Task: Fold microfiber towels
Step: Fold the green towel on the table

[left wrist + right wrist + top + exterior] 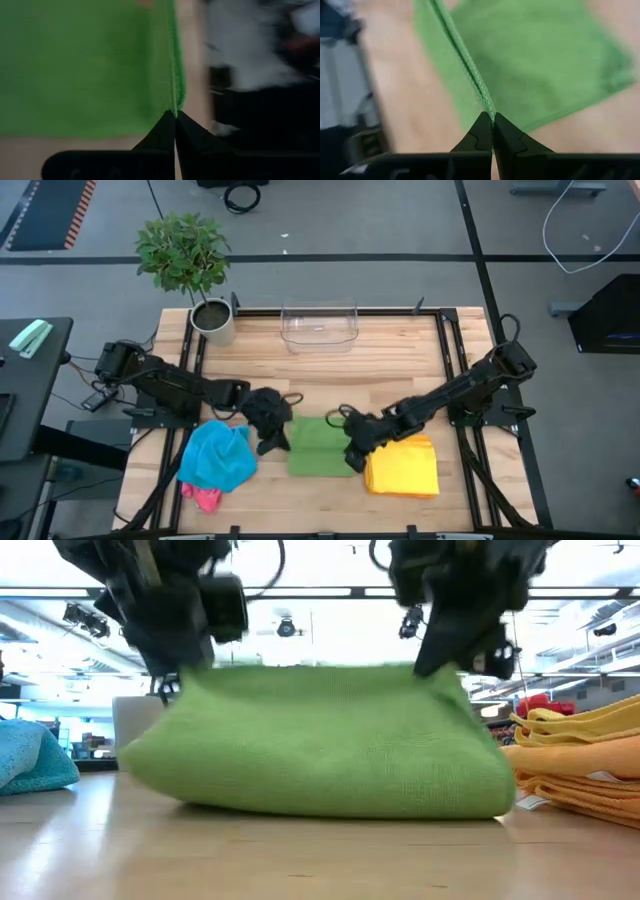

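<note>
My biggest worry is losing one side of the green towel [318,446]. Each pair of jaws is pinched on only a thin line of its edge, as both wrist views show, so a small tug sideways or uneven travel between my two arms could pull the hem free and let that side drop, leaving a skewed fold. If my arms carry the edge at different rates, the layers will land crooked rather than edge on edge. There is also little room: the yellow towels [404,467] lie stacked just to the right of the green one, and the blue towel [217,457] lies crumpled to its left over a pink towel [206,498], so a wide swing could drag a neighbour along.

My left gripper [270,432] reaches in from the left side of the surface [330,380], bent low, jaws closed tight on the towel's left edge. My right gripper [357,448] comes in from the right, stretched diagonally, jaws likewise clamped on the right edge. In the low view the towel hangs stretched down to about the wood near the front middle, both grippers at its top.
</note>
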{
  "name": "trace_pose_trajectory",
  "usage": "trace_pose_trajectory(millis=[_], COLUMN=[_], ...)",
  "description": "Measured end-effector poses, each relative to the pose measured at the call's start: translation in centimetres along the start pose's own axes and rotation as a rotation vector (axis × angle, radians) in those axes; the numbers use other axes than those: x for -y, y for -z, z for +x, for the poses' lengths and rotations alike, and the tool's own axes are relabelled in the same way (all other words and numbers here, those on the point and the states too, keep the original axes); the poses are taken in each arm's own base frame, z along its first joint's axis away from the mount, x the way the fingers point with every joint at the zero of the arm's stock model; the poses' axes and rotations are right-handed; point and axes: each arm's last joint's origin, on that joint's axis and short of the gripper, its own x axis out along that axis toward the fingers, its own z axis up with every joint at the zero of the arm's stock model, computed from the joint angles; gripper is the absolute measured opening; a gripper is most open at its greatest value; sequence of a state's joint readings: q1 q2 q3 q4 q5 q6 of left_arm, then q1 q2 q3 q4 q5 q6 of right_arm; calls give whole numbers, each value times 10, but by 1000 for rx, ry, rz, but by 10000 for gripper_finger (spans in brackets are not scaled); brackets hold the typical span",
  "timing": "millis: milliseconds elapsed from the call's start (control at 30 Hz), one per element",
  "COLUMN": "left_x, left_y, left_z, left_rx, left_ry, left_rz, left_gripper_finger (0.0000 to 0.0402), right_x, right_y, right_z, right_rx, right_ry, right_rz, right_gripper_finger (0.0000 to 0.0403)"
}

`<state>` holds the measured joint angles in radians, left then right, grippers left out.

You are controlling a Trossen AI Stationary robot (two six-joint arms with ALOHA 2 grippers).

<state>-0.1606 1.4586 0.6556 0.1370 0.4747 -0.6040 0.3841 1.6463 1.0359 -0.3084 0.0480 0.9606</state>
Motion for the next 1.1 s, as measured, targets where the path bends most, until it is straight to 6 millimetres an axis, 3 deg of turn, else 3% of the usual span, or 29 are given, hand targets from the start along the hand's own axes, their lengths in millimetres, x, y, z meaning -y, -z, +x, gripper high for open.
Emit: trace_pose_trajectory(millis=[300,533,733,933,1100], left_x=[-36,-58,-63,-47,-58], left_y=[-6,-1,-3,-16,-23], left_z=[-15,-1,3,-20,-31], left_rx=[51,-3,30,140,191], left_ry=[-305,-378,-408,-379,-476], left_rz=[14,-9,-7,40,57], left_gripper_finger=[9,6,16,13,6], right_x=[44,67,68,67,68], right_y=[-31,-42,-41,-42,-42], right_z=[18,40,41,38,38], right_rx=[25,15,12,24,51], right_ry=[161,235,251,250,278], right_rz=[12,12,8,11,36], right_gripper_finger=[5,5,5,5,5])
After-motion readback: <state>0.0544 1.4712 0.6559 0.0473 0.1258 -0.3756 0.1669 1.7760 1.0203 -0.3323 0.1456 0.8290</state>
